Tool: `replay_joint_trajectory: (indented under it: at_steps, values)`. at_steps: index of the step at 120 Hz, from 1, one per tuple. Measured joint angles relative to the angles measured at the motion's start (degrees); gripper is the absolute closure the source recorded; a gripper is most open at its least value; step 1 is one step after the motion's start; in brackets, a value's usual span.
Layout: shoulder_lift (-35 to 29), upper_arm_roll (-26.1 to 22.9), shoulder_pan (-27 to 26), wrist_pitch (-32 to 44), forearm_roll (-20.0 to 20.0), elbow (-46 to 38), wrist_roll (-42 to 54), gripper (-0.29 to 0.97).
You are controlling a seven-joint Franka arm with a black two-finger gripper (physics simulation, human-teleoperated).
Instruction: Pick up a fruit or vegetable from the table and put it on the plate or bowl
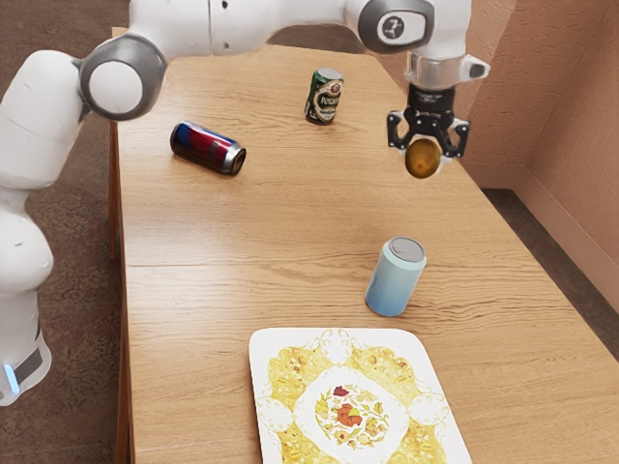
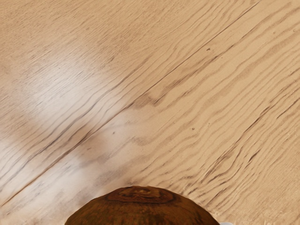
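Kind of brown round fruit [image 1: 423,159] [image 2: 140,208] not resolving. Exterior view's lower edge cutting off patterned plate [image 1: 263,360]. Jaws clamping fruit from two sides, hanging above desk [image 1: 290,242].

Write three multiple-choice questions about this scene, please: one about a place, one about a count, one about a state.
1. Where is the brown fruit relative to the table?
A) lying on it B) held in the fingers above it C) under it
2. How many cans are on the table?
A) one B) two C) three
3. How is the dark blue can placed?
A) lying on its side B) upright C) stacked on another can

Answers:
1 B: the fingers grip it from two sides, clear of the wood.
2 C: the dark blue can, the green can and the light blue can.
3 A: its round end faces sideways.
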Motion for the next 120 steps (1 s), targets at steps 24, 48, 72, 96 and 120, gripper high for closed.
replay_joint_trajectory:
  at_steps: [24, 48, 72, 96, 120]
  values:
    - [1.2, -2.5, -11.3, -2.9, 1.1, 3.3, 10.8, 0.42]
    - [-4.8, -9.0, -14.5, -5.5, -0.3, -5.7, 17.1, 0.41]
    - [-9.5, -9.0, -13.0, -6.9, -5.8, -14.7, 20.7, 0.42]
    - [-8.7, -9.2, -12.8, -7.3, -7.1, -15.6, 23.3, 0.41]
    - [-8.8, -9.1, -12.7, -7.3, -7.6, -15.8, 25.4, 0.14]
